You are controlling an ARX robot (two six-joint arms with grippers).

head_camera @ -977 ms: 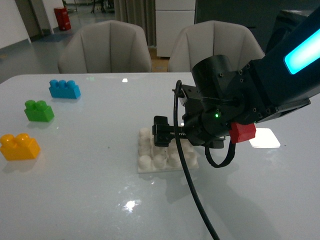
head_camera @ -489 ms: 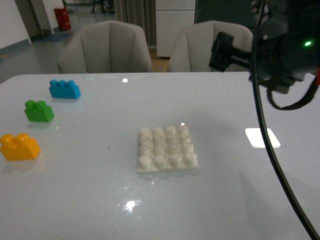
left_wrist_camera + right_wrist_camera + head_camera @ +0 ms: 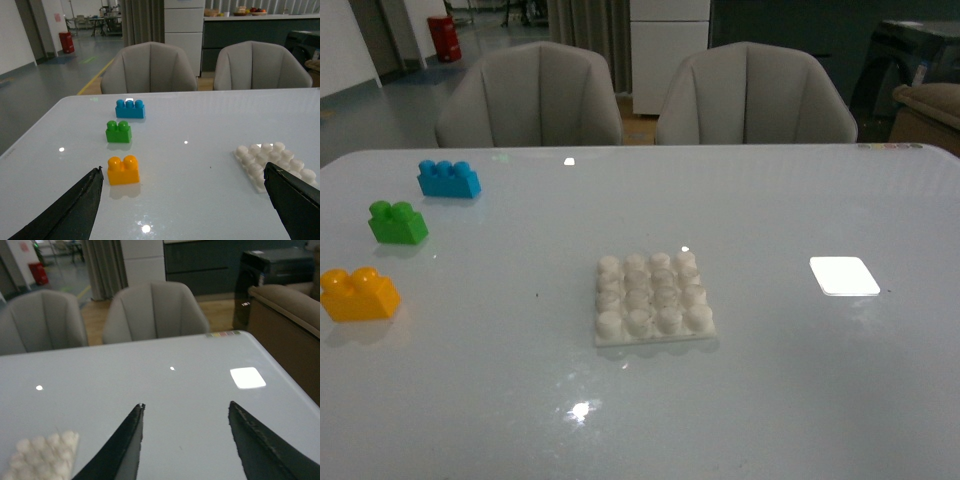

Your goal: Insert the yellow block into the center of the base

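The yellow block [image 3: 358, 293] sits on the white table at the left edge, studs up; it also shows in the left wrist view [image 3: 123, 170]. The white studded base [image 3: 652, 298] lies at the table's middle, with nothing on it; its corner shows in the left wrist view [image 3: 274, 159] and in the right wrist view [image 3: 42, 455]. Neither arm shows in the front view. My left gripper [image 3: 183, 172] is open and empty above the table, between the block and the base. My right gripper [image 3: 186, 404] is open and empty above bare table.
A green brick [image 3: 398, 222] and a blue brick [image 3: 448, 178] stand behind the yellow block at the left. A white square [image 3: 844, 275] of reflected light shows at the right. Two grey chairs [image 3: 530, 95] stand behind the table's far edge.
The right arm, which hung over the base a second ago, has lifted up and to the right and left the front view. The bricks and base have not moved.
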